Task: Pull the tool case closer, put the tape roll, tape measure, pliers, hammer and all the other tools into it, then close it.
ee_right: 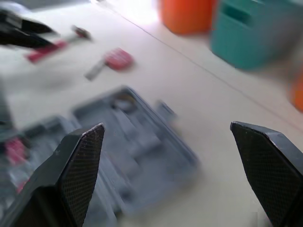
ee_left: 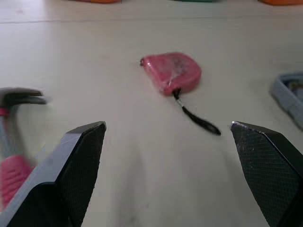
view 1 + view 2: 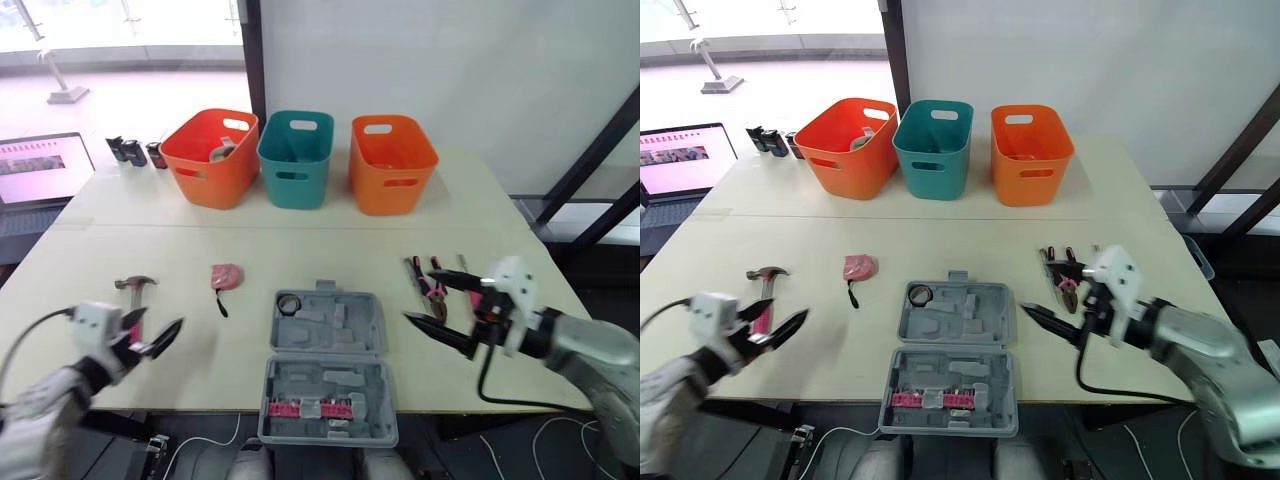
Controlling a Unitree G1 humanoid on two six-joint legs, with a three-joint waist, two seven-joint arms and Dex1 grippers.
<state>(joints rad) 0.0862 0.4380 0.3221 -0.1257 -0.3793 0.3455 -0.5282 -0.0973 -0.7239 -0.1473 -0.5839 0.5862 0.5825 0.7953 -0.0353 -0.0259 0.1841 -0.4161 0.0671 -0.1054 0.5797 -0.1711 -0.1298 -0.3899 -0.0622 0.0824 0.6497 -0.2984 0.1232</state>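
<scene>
- The left pincer (image 2: 168, 125) hung released, jaws wide, above the worktop (image 3: 330, 235) beside the hammer (image 3: 133, 290), pointing toward the pink tape measure (image 3: 227, 275).
- The right pincer (image 1: 166, 126) was likewise released, just beside the pliers (image 3: 428, 283).
- The grey tool case (image 3: 328, 370) lay open at the worktop's near edge, between the two pincers.
- The tape roll (image 3: 289, 304) sat in the case's far left corner.

Left pincer (image 3: 157, 328) and right pincer (image 3: 420, 295) both gape wide, extended forward.
</scene>
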